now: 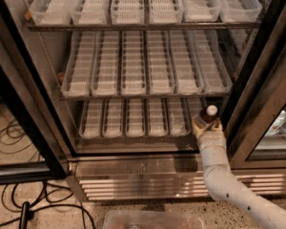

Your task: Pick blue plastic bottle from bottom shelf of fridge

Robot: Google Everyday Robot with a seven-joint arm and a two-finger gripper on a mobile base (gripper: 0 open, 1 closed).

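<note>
The blue plastic bottle (209, 115) is a small bottle of dark liquid with a white cap. It stands at the right end of the bottom shelf (133, 120) of the fridge (47, 80). My gripper (206, 125) comes up from the lower right on a pale arm, and its fingers sit on either side of the bottle's lower body, closed on it. The bottle's base is hidden behind the gripper.
Two higher racks (143, 70) hold ribbed white lane trays. A black door frame (257, 80) stands just right of the bottle. The slatted steel base (143, 180) lies below. Cables (19, 204) lie on the floor at left. A clear bin (152, 219) sits at the bottom edge.
</note>
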